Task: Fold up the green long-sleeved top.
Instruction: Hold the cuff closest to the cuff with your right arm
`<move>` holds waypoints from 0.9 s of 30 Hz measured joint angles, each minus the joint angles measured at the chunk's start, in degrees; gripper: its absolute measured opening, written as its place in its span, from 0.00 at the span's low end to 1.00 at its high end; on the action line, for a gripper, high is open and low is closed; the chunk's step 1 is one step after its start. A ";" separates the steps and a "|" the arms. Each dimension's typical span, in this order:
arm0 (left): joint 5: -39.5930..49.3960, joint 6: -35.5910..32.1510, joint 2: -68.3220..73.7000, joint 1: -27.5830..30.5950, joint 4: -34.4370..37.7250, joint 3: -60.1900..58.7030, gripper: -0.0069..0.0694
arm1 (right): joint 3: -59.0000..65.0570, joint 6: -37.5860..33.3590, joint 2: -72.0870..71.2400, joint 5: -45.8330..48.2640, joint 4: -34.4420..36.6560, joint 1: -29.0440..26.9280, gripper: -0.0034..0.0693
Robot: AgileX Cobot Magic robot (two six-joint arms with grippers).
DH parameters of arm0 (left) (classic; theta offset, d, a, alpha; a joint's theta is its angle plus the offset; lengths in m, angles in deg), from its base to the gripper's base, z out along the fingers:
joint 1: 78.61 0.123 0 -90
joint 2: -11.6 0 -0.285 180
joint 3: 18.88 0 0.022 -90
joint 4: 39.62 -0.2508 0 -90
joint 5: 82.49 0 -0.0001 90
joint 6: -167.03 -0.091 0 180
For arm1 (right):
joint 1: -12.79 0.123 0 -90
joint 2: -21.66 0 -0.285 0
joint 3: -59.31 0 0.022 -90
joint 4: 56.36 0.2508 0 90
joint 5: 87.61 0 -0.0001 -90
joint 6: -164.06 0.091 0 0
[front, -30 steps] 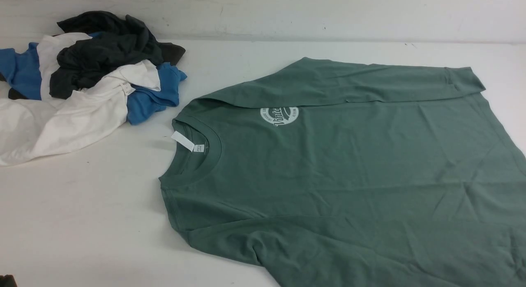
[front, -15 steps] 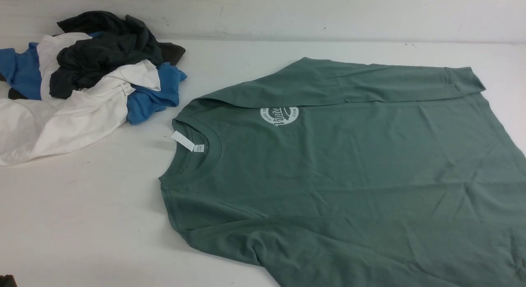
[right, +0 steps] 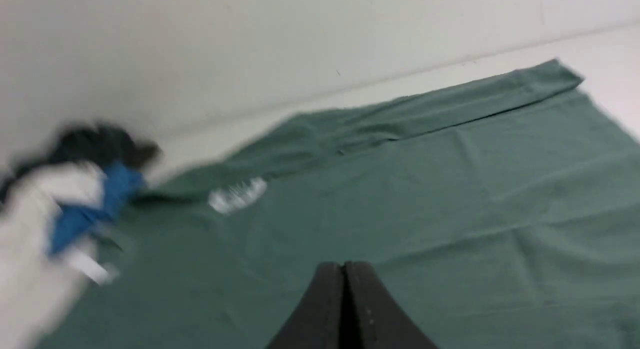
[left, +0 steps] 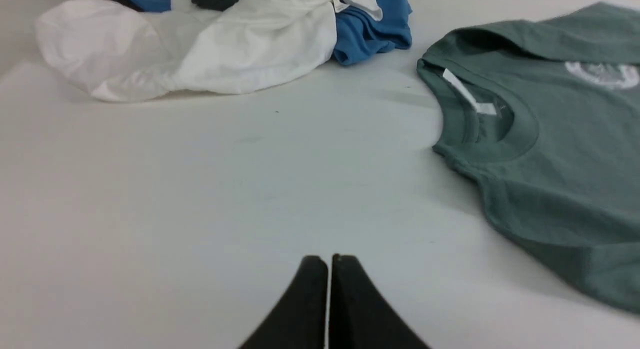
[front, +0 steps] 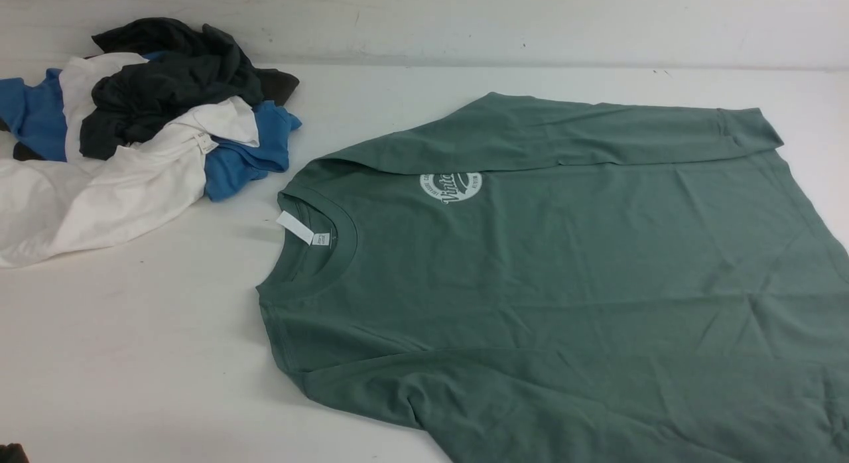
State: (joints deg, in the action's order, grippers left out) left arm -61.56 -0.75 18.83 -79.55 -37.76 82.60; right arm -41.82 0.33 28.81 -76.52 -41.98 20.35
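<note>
Spread flat on the tabletop near a heap of other clothes, far sleeve folded in: the green long-sleeved top, soft and limp, probably best pinched at shoulder and hem, with left claw and right claw both closed, empty.

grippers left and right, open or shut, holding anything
Left gripper: shut, empty, over the table.
Right gripper: shut, empty, over the green top.

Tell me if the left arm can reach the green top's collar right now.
Likely yes: only bare table lies between the shut left gripper and the collar of the green top; the clothes pile sits aside.
</note>
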 joint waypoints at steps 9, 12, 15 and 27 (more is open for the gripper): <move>0.57 17.82 0.00 0.00 40.38 -0.24 0.09 | 0.00 10.05 0.00 -2.17 16.19 0.00 0.03; 0.16 18.48 0.00 0.00 44.58 -0.24 0.09 | 0.00 9.53 0.00 -2.05 16.19 0.00 0.03; -2.55 18.55 0.00 0.00 46.13 -0.24 0.09 | -0.05 8.85 0.00 -2.16 16.22 0.00 0.03; -10.66 -9.57 6.36 -0.16 50.48 20.91 0.09 | -36.92 -13.11 16.58 19.05 -1.80 0.00 0.03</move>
State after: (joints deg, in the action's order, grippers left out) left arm -72.21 -10.33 25.19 -79.72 12.71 103.51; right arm -78.74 -12.77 45.39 -57.47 -43.78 20.35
